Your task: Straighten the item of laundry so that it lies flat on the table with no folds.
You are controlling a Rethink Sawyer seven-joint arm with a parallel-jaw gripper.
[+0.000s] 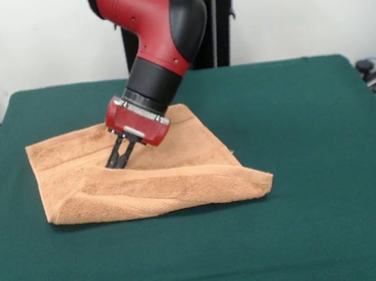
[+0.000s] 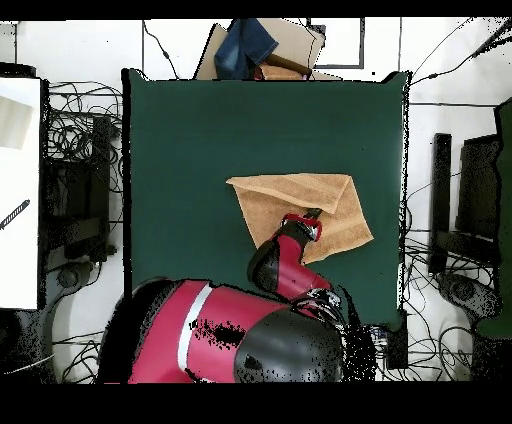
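Note:
The peach-orange towel (image 1: 179,176) lies left of the middle of the green table (image 1: 298,133). Its near part is folded over into a thick band that ends in a point at the right. My gripper (image 1: 120,162) comes down at a slant onto the towel's middle, right at the far edge of that folded band. Its dark fingers (image 1: 128,150) stand close together, pinching the towel, and the tips are sunk in the cloth. In the overhead view the towel (image 2: 290,195) shows a diagonal fold, and the gripper (image 2: 312,213) sits on its middle under the red arm.
The red and black arm (image 1: 159,26) leans over the towel's far side. A cardboard box with blue cloth (image 2: 262,48) stands beyond the table's far edge in the overhead view. Cables and equipment lie around the table (image 2: 200,130).

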